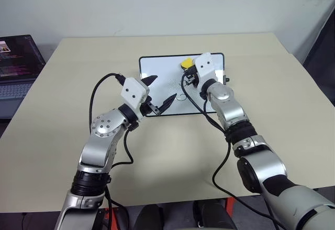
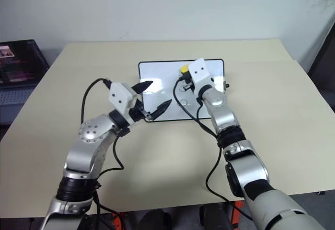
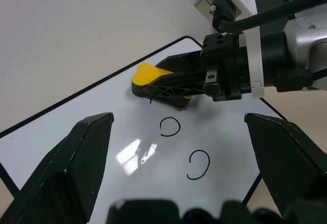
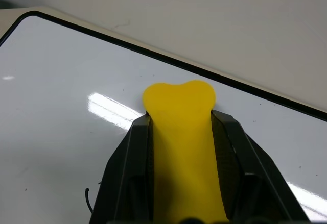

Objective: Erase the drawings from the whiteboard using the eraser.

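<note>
The whiteboard (image 1: 159, 67) lies flat on the far middle of the table. My right gripper (image 1: 188, 70) is shut on the yellow eraser (image 1: 186, 63), which sits low over the board's far right part; the wrist view shows the eraser (image 4: 179, 99) clamped between both fingers. Two thin black loops of the drawings (image 3: 169, 127) show on the board just nearer than the eraser, and a short stroke (image 3: 150, 100) peeks out at its edge. My left gripper (image 1: 163, 89) hovers open over the board's near edge with nothing between its fingers.
An open laptop (image 1: 18, 67) stands off the table's left side. The beige table (image 1: 272, 99) has bare surface on every side of the board. Black cables hang from both wrists.
</note>
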Tool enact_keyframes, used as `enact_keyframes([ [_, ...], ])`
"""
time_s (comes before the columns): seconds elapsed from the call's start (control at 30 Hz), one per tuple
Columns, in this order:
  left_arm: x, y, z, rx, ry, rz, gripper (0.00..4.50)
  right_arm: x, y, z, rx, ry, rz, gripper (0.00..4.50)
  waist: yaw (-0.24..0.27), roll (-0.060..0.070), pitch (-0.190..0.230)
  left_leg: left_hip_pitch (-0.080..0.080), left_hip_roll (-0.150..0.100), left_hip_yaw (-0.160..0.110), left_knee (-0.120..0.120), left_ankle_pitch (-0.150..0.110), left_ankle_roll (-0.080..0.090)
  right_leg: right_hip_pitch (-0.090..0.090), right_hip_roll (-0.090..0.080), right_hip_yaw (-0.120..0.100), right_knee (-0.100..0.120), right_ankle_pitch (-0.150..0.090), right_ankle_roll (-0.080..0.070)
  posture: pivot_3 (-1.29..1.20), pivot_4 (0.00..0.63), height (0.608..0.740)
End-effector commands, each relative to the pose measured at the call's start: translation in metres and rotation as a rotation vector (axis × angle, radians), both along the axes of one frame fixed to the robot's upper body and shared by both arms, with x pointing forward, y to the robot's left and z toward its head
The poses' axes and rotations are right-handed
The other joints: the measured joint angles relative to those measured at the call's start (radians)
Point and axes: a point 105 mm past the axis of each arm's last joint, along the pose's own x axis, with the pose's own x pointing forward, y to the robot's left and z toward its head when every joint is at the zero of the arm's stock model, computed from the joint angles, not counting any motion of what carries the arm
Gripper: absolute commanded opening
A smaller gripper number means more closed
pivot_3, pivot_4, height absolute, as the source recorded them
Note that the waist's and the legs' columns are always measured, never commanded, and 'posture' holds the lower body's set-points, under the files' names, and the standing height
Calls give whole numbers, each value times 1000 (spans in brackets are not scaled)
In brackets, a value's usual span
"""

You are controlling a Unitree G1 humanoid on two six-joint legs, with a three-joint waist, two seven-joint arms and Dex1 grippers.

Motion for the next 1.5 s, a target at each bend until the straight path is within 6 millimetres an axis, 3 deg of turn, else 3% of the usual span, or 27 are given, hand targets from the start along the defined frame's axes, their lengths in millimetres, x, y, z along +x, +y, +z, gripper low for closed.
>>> enact_keyframes([
  [0.03,-4,2,13,-7,-53,11,4500,-4,5,2,3,-3,22,1238,0,0,0,0,0,0,0,0,0,0,0,0,0,0,0,0,150,740],
  [0.4,-2,2,15,-9,-57,11,4500,-26,4,-22,-7,63,44,1238,3,0,0,0,0,0,0,0,0,0,0,0,0,0,0,0,150,740],
  [0.63,-1,1,14,-10,-56,3,4500,-30,-3,-27,-20,82,30,1238,3,0,0,0,0,0,0,0,0,0,0,0,0,0,0,0,150,740],
  [1.0,-3,-1,12,-13,-49,-6,4500,-31,-24,-6,13,42,-5,1238,9,0,0,0,0,-1,0,0,0,0,0,0,-1,0,0,0,150,740],
  [1.23,-8,1,7,-14,-30,-3,4500,-49,-36,7,23,26,-9,1238,10,0,0,-1,0,-1,-1,0,0,0,0,-1,-1,0,0,0,150,740],
  [1.5,-18,6,-2,-7,4,10,4500,-70,-34,7,56,53,0,1238,12,0,0,-1,0,-1,-1,0,0,0,0,-1,-1,0,0,0,150,740],
])
